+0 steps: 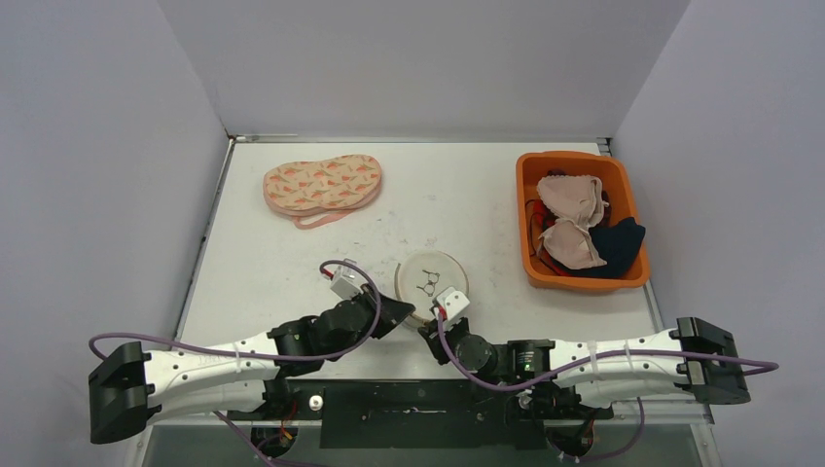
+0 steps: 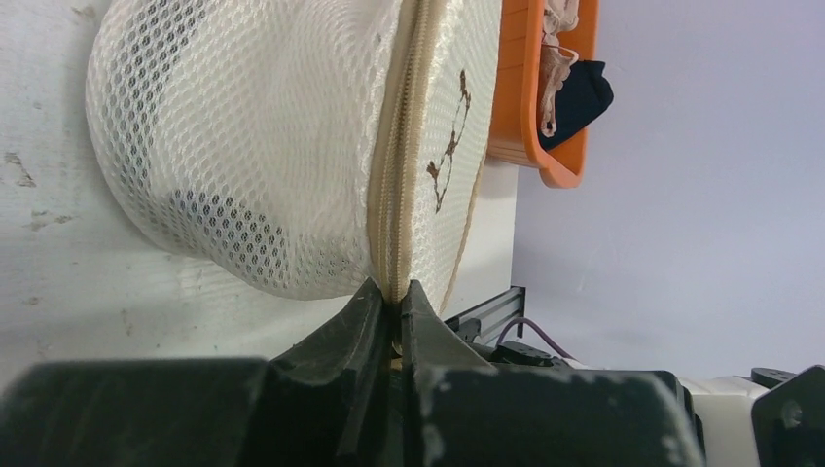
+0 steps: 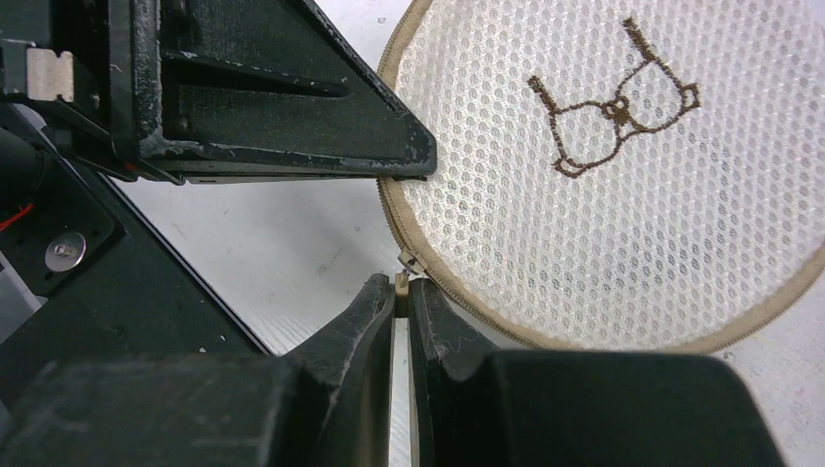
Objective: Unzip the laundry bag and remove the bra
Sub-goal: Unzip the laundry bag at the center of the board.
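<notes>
The white table is scuffed and hard; at its near middle, just ahead of both wrists, lies the laundry bag, a round, domed pouch of soft white honeycomb mesh with a brown bra outline stitched on its face; an orange plastic basket of garments sits well apart at the right; the bag's beige zipper runs around its rim, so its long axis here is a curve, not a line; the left gripper is pinched narrow on that zipped seam at the bag's near edge; the right gripper is clamped on the small zipper pull, just beside the left's hold; both arms are equally near, so the opening likely calls for the right to draw the pull along the rim away from the left's anchor; a darker shape shows through the mesh, though I cannot tell if it is the bra.
</notes>
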### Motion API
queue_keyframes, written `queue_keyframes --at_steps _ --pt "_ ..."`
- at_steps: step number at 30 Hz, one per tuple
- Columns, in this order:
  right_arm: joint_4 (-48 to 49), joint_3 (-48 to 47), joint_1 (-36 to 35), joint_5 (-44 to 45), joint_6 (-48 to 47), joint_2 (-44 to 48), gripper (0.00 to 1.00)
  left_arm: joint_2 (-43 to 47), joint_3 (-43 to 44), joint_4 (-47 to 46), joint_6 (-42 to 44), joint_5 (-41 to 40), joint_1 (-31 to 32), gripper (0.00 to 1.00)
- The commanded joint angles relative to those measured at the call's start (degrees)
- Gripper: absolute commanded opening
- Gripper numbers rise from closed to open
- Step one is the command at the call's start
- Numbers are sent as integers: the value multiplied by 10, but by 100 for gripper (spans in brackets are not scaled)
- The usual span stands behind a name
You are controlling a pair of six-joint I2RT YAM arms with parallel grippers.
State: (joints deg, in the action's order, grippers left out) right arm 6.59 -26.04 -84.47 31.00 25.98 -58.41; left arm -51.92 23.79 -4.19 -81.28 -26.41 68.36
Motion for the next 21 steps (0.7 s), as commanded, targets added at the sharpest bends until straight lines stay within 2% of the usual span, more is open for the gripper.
queue_keyframes --at_steps 1,10,16,21 --pt "-6 -27 -4 23 -6 10 5 22 11 5 -1 -20 -11 0" --pt "-88 -27 -4 88 -1 56 5 62 -1 19 26 10 -40 0" --pt "-123 -27 -3 95 -4 91 5 66 -6 13 74 127 -93 0" --pt "-104 -14 -7 66 -8 102 5 66 3 22 164 289 -197 0"
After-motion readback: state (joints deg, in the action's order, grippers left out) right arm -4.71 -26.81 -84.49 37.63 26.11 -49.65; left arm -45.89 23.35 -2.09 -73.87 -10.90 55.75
